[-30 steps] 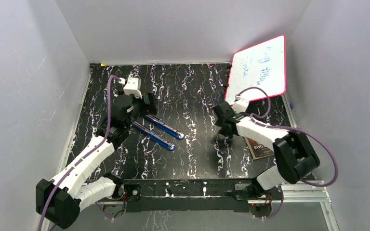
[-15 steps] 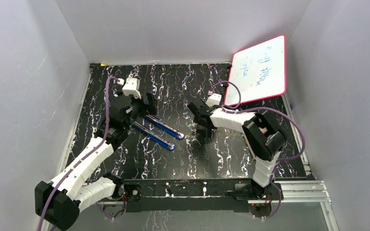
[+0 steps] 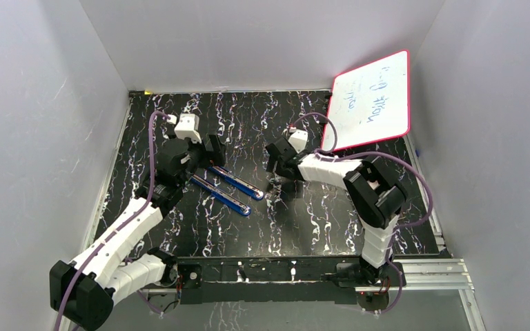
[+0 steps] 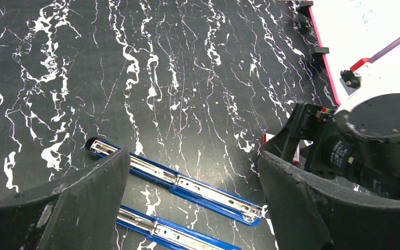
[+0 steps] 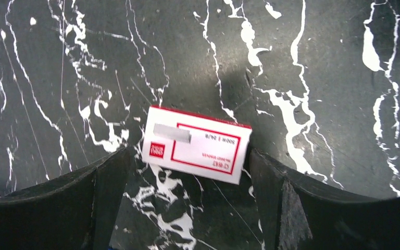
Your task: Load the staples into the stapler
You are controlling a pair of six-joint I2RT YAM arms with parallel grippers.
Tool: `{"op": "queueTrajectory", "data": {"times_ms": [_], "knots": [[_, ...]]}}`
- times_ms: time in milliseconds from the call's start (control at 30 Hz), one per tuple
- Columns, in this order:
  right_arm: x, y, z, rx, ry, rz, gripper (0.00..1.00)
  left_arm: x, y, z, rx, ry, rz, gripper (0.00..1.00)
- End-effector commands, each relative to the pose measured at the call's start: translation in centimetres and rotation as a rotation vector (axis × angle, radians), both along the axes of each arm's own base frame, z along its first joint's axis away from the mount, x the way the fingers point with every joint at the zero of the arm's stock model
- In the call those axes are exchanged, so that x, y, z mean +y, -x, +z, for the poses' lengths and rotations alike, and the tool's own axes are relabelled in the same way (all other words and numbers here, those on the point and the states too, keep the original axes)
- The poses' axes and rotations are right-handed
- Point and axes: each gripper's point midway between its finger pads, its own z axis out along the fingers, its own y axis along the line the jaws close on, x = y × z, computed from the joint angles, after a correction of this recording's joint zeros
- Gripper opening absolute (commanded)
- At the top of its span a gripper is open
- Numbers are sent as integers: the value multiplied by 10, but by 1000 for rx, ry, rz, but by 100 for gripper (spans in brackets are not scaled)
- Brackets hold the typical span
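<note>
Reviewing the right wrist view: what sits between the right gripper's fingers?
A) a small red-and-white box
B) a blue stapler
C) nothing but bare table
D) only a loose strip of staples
A: the right wrist view shows a small red-and-white box lying between the spread fingers of the right gripper, label side up, with a loose strip of staples on top of it.

Left end effector by splayed-open blue stapler; right end effector low over table centre; whiteboard back right.
</note>
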Motion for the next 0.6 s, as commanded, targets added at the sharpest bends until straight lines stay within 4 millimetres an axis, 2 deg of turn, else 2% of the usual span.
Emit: {"op": "queueTrajectory", "data": {"times_ms": [0, 267, 400, 567], "knots": [[3, -1, 37, -83, -41, 119, 93, -2, 0, 5, -8, 29, -7, 92], [-23, 8, 43, -92, -67, 417, 94, -5, -1, 7, -4, 27, -17, 92], [-8, 14, 48, -169, -99, 697, 94, -5, -1, 7, -2, 29, -20, 93], [5, 15, 35, -128, -81, 904, 91, -7, -2, 8, 2, 29, -28, 92]]}}
